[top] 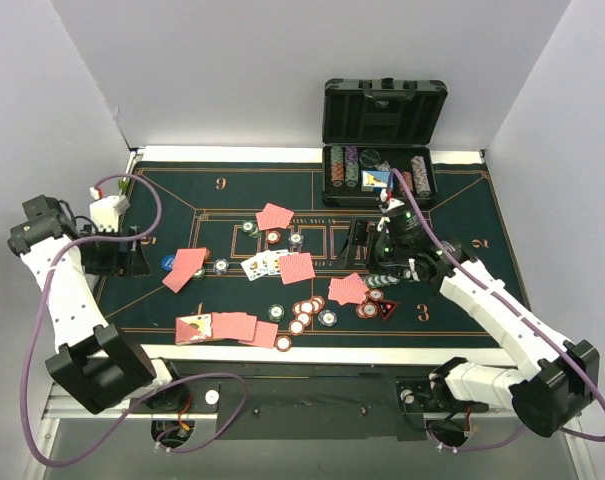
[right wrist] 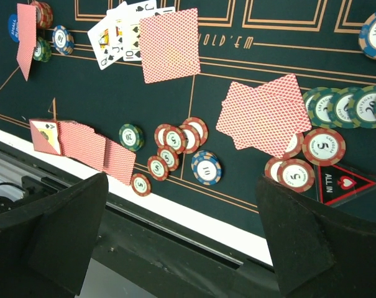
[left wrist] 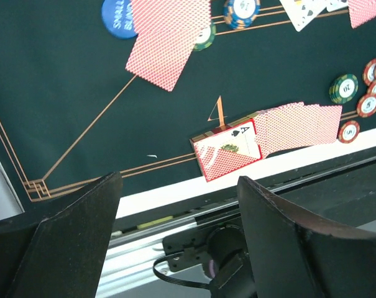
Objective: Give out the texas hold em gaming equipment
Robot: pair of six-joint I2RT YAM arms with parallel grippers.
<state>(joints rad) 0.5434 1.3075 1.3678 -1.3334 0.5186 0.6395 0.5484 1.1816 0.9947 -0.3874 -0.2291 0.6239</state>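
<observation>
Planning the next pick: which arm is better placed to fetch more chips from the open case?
Probably right. The right claw, open, hangs over the right side of the mat, just in front of the case; the left claw sits at the far left edge.

Cards (right wrist: 169,46) show pink-red lattice backs; the mat (right wrist: 113,99) is dark green, orange-lined.

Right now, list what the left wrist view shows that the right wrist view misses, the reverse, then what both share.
Only left wrist: the mat's corner lines and the open left tool. Only right wrist: the ALL IN marker, a green chip row, a blue chip, the open right tool. Both: the card fan with an ace, the green 20 chip, the blue disc.
</observation>
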